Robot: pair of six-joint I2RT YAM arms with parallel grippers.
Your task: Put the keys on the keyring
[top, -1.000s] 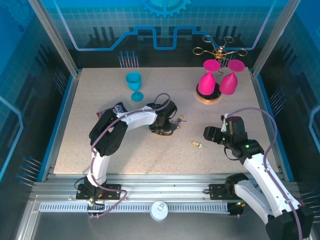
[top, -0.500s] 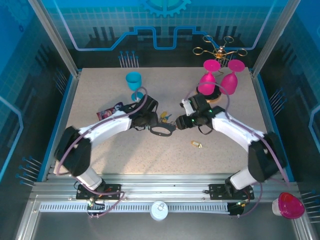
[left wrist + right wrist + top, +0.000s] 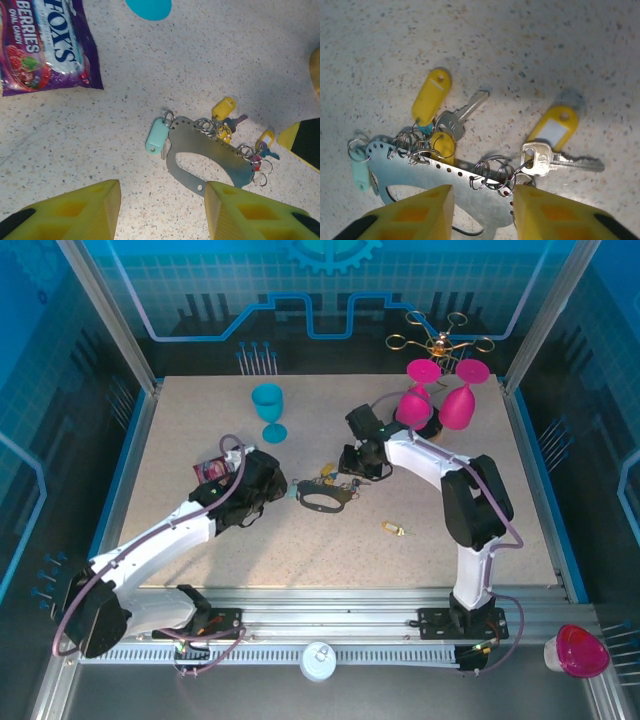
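While the left gripper hovered spread near the keyring, right gripper parted over it, keys fanned alongside.

The table top is matt pale beige, speckled like stone and finely grained. The keyring is a flat plate of dull grey metal, smooth and faintly brushed, with shiny wire split rings through its punched holes. The keys are bright silver metal; a loose brass key looks gold-toned. The yellow tags and the mint tag are smooth, slightly glossy plastic. The candy bag is glossy, crinkled purple film. The fingers of the right gripper and of the left gripper are matt yellow plastic. The pink goblets and the teal goblet look like smooth plastic; the rack is thin gold wire.
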